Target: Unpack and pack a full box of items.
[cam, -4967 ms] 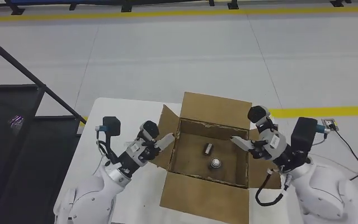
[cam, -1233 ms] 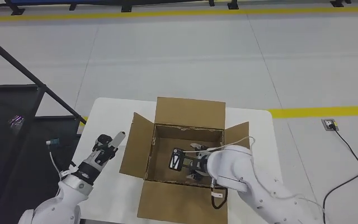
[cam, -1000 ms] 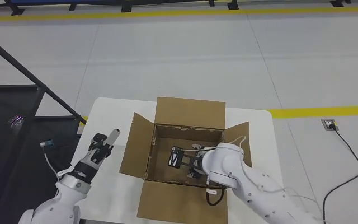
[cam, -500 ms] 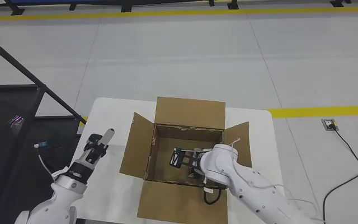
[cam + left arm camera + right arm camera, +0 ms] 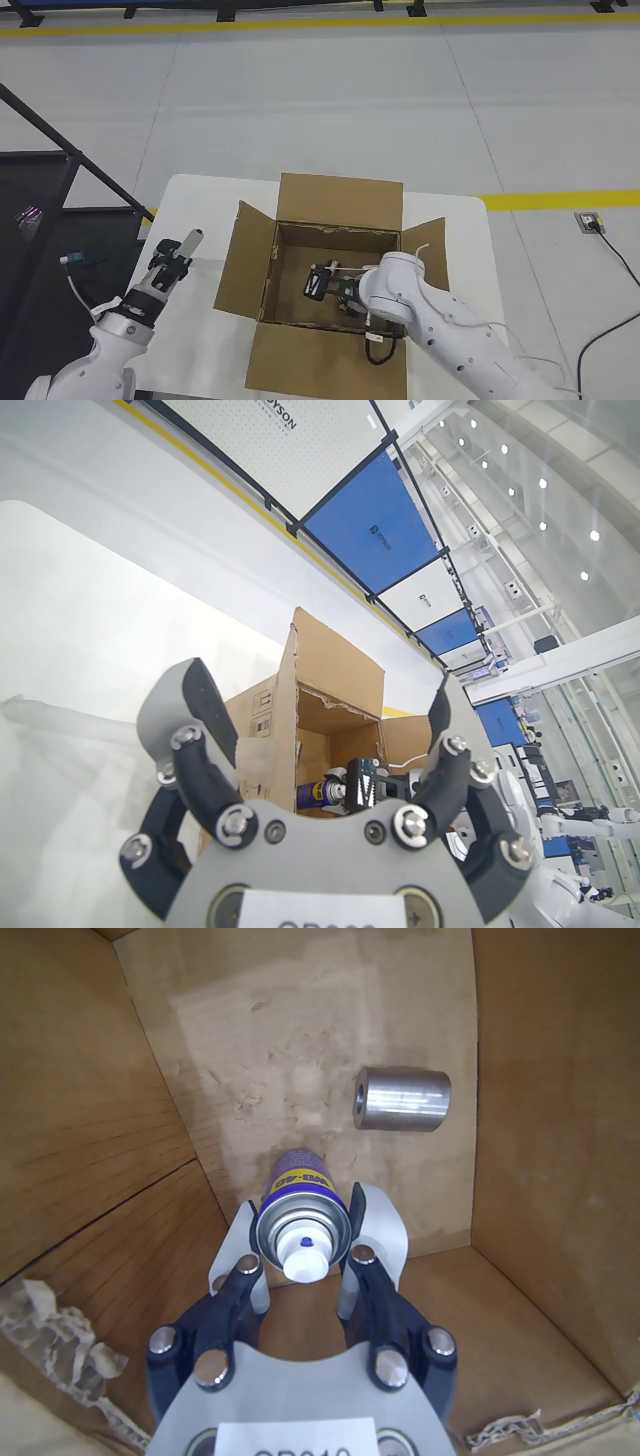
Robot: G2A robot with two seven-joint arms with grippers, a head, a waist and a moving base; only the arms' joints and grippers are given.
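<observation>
An open cardboard box point(image 5: 340, 192) stands in the middle of the white table point(image 5: 205, 200). My right gripper point(image 5: 325, 283) is down inside it, shut on a blue spray can point(image 5: 301, 1200) with a yellow label and a white nozzle; the can point(image 5: 317, 793) and the gripper are also seen from the left wrist. A short steel cylinder point(image 5: 402, 1098) lies on its side on the box floor point(image 5: 310, 1028), a little beyond the can. My left gripper point(image 5: 183, 247) hangs open and holds nothing over the table, left of the box's left flap point(image 5: 285, 705).
The box's four flaps are folded outward, and its top edges are torn and ragged point(image 5: 55, 1328). A black metal frame point(image 5: 45, 190) stands just off the table's left edge. Bare table lies left of the box point(image 5: 195, 310).
Since five seconds ago the box sits farther left and the right arm has gone inside and closed on the can. The left arm has drawn back leftward from the flap.
</observation>
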